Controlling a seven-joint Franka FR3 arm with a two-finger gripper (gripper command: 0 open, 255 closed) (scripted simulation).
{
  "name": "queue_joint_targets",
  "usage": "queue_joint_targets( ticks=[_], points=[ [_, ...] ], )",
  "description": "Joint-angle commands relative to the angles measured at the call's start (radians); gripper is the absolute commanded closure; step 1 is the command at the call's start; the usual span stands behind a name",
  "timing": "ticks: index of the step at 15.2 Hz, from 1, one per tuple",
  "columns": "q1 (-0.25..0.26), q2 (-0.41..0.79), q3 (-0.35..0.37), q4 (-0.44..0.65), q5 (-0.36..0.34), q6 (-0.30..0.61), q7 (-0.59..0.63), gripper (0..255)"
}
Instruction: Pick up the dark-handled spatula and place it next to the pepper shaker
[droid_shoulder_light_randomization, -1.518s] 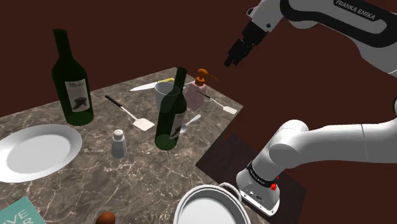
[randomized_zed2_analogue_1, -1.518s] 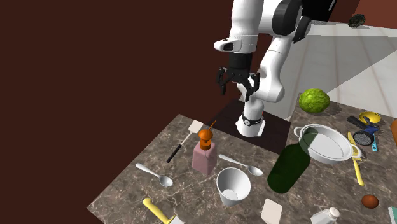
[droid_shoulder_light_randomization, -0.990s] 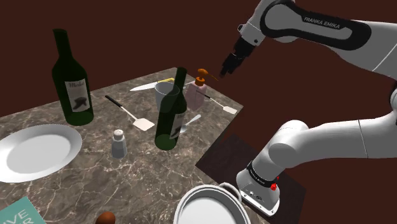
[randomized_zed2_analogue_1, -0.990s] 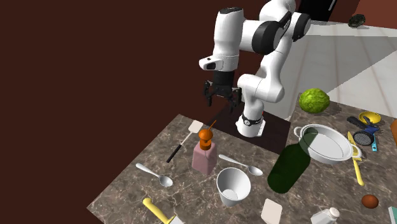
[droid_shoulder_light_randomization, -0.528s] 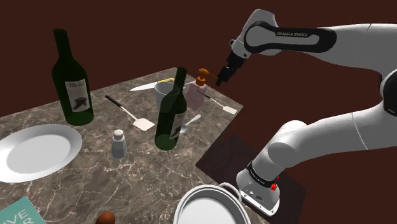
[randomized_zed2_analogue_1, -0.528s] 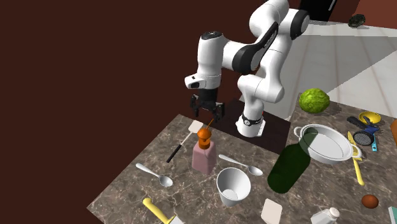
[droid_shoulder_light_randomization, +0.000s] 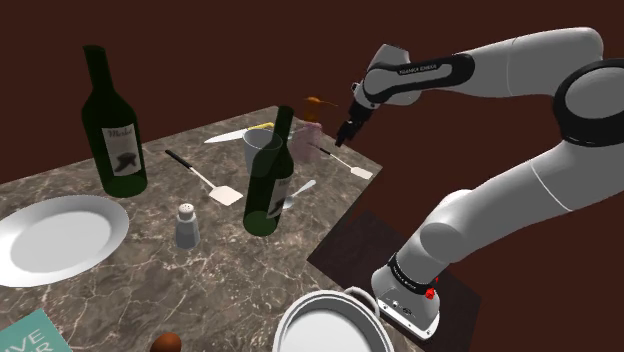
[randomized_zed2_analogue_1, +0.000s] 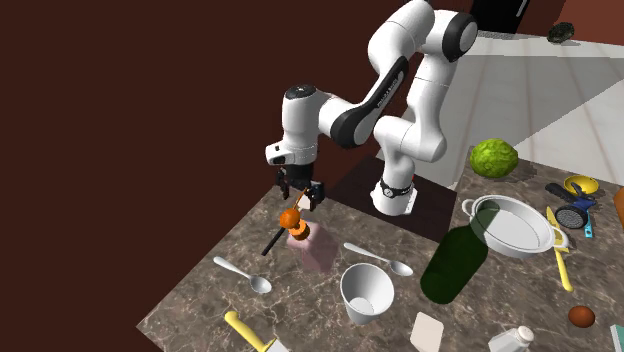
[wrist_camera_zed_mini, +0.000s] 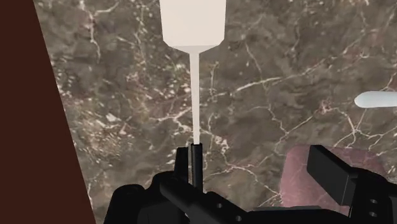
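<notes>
Up close, wrist view shows spatula between parted jaws.

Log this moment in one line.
phase: pre-grasp | tool: open over spatula handle | spatula: on table, not held | soap bottle: tilted

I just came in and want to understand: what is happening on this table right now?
A white robot arm reaches down to the edge of the marble table. Its black tool is open and hangs low over a spatula with a white blade and dark handle. The spatula lies flat and is not gripped yet. The pink soap bottle next to it leans over. The pepper shaker stands farther along the table, near a second spatula.
</notes>
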Motion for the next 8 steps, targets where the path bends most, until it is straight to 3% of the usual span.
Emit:
queue_joint_targets(
  ticks=[1, 3, 8],
  points=[
    [-0.005, 0.063, -0.023, 0.005, -0.006, 0.039, -0.034, 0],
    [-0.009, 0.133, -0.045, 0.020, -0.002, 0.084, -0.068, 0],
    [-0.005, 0.180, -0.053, 0.001, 0.013, 0.148, -0.083, 0]
  ],
)
